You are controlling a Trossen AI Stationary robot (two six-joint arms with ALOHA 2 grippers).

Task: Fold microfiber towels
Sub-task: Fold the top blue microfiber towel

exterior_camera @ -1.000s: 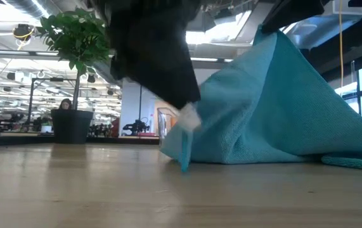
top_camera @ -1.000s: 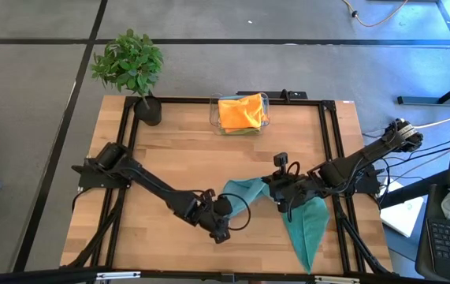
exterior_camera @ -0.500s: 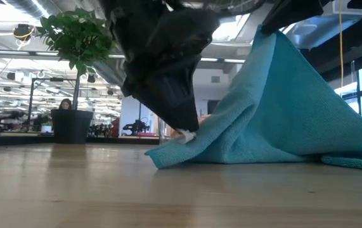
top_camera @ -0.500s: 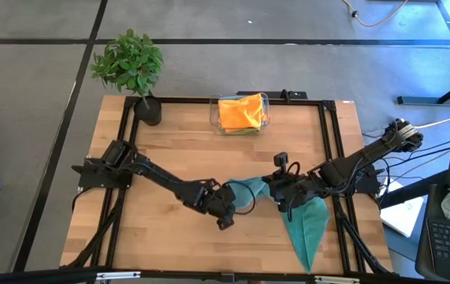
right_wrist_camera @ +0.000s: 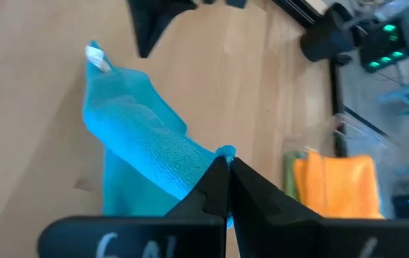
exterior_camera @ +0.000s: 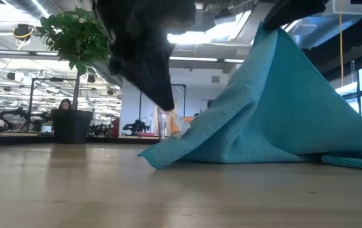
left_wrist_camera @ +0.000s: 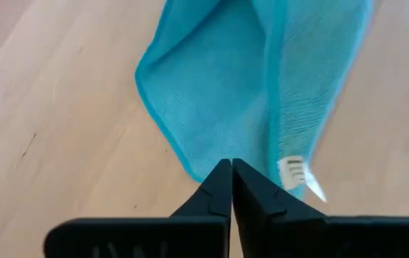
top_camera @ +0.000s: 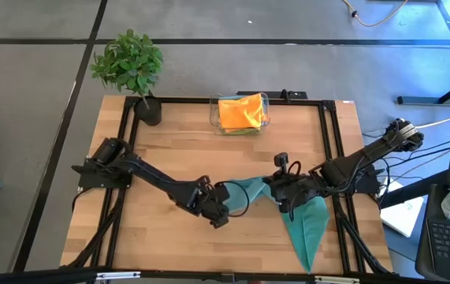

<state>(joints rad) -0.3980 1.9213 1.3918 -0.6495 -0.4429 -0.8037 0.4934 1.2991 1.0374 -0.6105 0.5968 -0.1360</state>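
Wooden table (top_camera: 169, 154), teal towel (top_camera: 303, 221) lower right of centre.
Soft, light, limp; take corners. Right gripper (top_camera: 276, 192) pinches its raised corner; left gripper (top_camera: 226, 207), closed, seems empty beside its edge.

Teal towel (top_camera: 303, 214) draped, partly lifted
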